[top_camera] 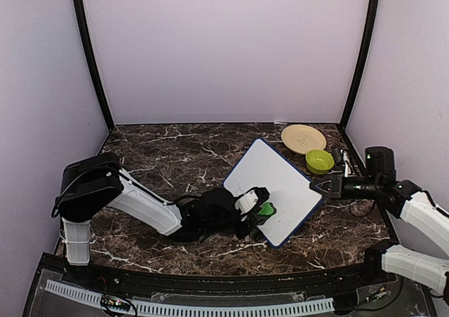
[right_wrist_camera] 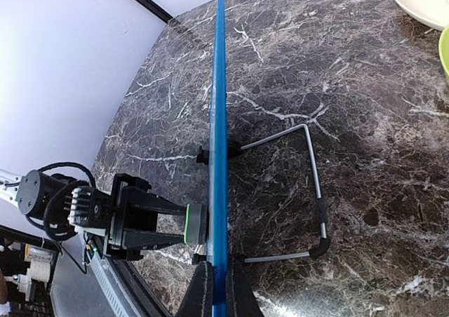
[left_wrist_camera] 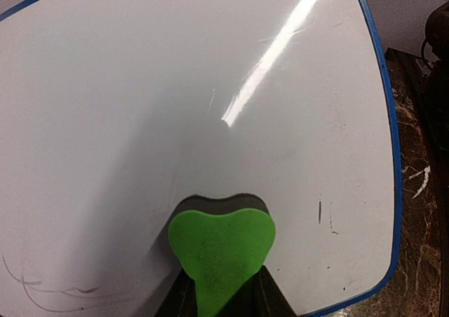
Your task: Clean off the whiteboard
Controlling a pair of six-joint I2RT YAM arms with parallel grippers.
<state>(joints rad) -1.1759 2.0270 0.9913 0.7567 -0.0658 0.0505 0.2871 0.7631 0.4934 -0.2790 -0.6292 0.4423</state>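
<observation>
I have the dark marble worktop (top_camera: pixel 154 156) in front of me with the whiteboard (top_camera: pixel 280 177) lying skewed right of centre. Its far corner is near the tan plate (top_camera: pixel 303 137) and the green bowl (top_camera: pixel 319 161). My right pincer (right_wrist_camera: pixel 216 292) is clenched on the board's blue frame at the right-hand edge, a finger on each face, which steadies the board. From that wrist the board reads edge-on, with its wire stand (right_wrist_camera: pixel 313 184) on the back side reaching down to the marble. My left pincer (left_wrist_camera: pixel 223 292) is grasping the green eraser (left_wrist_camera: pixel 221 241), which looks to be touching the writing face close to the board's near corner. By my reading the wiping is well along: in the left wrist view the upper and middle parts of the white surface are bare apart from a streak of glare. What is left is small. There is a faint grey scribble (left_wrist_camera: pixel 42 292) at the lower left of that view, to the eraser's left. A short dark tick (left_wrist_camera: pixel 320 212) with a few specks sits to the eraser's right, near the blue rim. I judge that passes over those two spots would finish the job.
</observation>
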